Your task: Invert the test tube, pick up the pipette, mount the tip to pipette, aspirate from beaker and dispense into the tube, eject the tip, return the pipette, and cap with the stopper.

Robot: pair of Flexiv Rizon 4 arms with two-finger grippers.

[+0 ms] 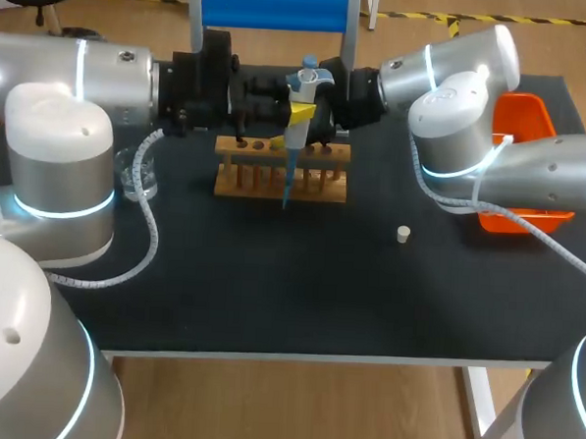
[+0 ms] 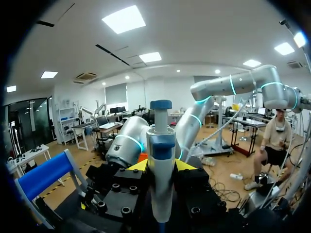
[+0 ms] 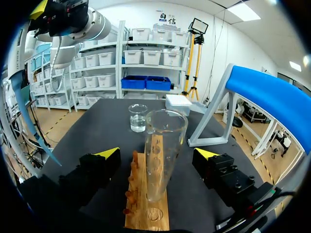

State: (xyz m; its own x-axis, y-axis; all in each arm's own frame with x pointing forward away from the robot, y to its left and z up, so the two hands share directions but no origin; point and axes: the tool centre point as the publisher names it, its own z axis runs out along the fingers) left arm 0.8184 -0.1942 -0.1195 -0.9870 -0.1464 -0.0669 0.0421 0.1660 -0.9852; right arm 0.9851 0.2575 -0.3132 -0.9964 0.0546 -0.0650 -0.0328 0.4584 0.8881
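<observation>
The table (image 1: 269,297) has a matte black top with a pale front edge and white legs. It stands on a wood-toned floor (image 1: 293,406). Rectangular ceiling panels (image 2: 124,19) light the room.

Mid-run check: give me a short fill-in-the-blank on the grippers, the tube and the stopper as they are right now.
1. The left gripper is shut on the ___.
2. The test tube stands in the rack with its open end ___.
3. The right gripper is ___, with one finger on each side of the test tube, not touching it.
4. The stopper lies on the ___, away from the rack.

Missing words: pipette; up; open; table.
</observation>
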